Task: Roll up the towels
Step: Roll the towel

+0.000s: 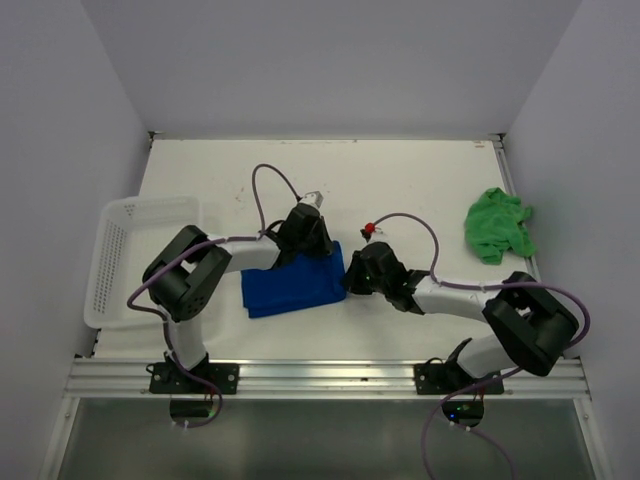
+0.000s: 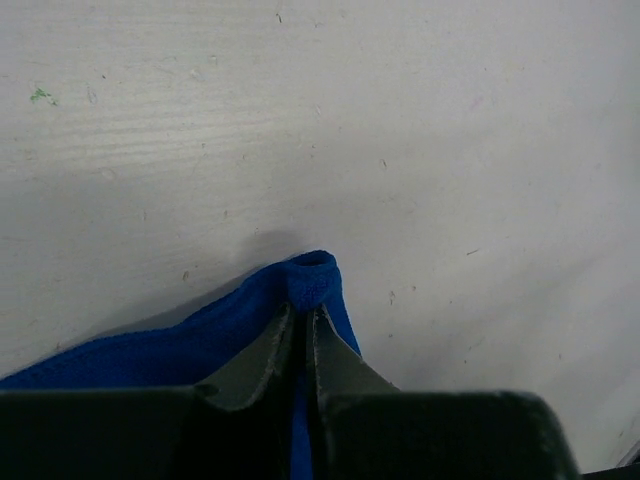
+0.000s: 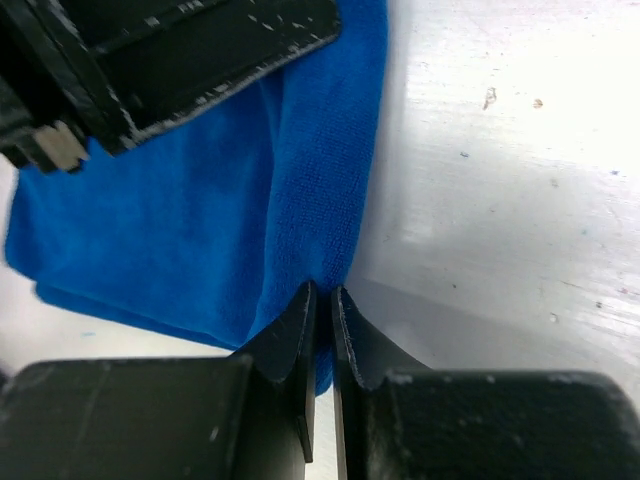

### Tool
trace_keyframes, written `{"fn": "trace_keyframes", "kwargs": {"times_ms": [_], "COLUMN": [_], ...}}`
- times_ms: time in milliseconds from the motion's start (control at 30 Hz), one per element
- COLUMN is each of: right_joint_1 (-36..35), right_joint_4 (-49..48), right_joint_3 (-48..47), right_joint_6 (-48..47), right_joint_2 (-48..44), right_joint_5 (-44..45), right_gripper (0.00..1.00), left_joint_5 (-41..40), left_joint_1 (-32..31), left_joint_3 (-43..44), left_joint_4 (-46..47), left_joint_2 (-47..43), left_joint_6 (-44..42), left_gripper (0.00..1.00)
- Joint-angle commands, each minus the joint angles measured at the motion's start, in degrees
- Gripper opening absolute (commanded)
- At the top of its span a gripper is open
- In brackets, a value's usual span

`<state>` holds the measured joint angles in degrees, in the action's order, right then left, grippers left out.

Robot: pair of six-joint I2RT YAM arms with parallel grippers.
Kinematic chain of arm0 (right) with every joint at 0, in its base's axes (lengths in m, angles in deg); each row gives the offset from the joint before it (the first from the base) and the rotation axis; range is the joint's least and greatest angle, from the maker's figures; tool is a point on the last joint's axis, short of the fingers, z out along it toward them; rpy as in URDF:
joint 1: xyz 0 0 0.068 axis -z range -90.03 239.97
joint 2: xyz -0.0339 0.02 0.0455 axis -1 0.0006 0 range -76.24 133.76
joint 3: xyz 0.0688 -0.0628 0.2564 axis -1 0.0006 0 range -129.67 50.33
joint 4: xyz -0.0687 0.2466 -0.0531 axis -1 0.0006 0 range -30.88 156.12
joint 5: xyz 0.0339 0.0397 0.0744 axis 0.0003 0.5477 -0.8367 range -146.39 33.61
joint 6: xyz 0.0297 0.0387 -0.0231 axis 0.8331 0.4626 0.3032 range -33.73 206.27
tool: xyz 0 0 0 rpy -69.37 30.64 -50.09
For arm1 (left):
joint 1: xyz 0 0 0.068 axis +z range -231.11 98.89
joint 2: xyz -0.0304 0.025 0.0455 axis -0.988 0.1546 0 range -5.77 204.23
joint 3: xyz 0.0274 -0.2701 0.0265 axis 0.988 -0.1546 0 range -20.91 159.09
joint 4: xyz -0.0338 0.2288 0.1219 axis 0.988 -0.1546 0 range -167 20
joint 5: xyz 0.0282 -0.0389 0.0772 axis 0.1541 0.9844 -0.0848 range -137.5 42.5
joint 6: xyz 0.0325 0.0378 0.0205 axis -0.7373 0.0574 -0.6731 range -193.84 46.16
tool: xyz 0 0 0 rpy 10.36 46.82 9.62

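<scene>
The blue towel lies folded on the white table between the two arms. My left gripper sits at its far edge, jaws shut on a bunched corner of the blue cloth. My right gripper is at the towel's right edge. Its jaws are pressed nearly together on the fold of the blue towel, with cloth showing between them. The left gripper's black body shows at the top of the right wrist view. The green towel lies crumpled at the far right, apart from both grippers.
A white mesh basket stands at the table's left edge, beside the left arm. Purple cables loop above both arms. White walls close in the table at the back and sides, and a metal rail runs along the near edge.
</scene>
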<state>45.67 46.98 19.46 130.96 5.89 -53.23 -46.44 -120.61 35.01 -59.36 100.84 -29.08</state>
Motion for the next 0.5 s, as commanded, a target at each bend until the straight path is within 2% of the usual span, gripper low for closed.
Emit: {"fn": "trace_keyframes", "kwargs": {"times_ms": [0,100,467], "right_joint_1": [-3.2,-5.4,-10.3], "right_joint_4": [11.1,14.9,22.5], "right_joint_3": [-2.8,-5.1,-10.4], "right_joint_6": [-6.5,-8.4,-10.6], "right_joint_2": [-0.8,0.2,2.6], "right_joint_5": [8.3,13.0,23.8], "right_gripper": [0.00,0.00,0.00], "left_joint_5": [0.6,1.2,2.2], "left_joint_1": [1.5,1.7,2.1], "left_joint_3": [2.3,2.4,1.9], "left_joint_4": [-1.6,-2.5,-4.8], "left_joint_2": [-3.8,-4.7,-7.6], "left_joint_6": [-2.2,-2.3,-2.2], "left_gripper": [0.12,0.18,0.24]}}
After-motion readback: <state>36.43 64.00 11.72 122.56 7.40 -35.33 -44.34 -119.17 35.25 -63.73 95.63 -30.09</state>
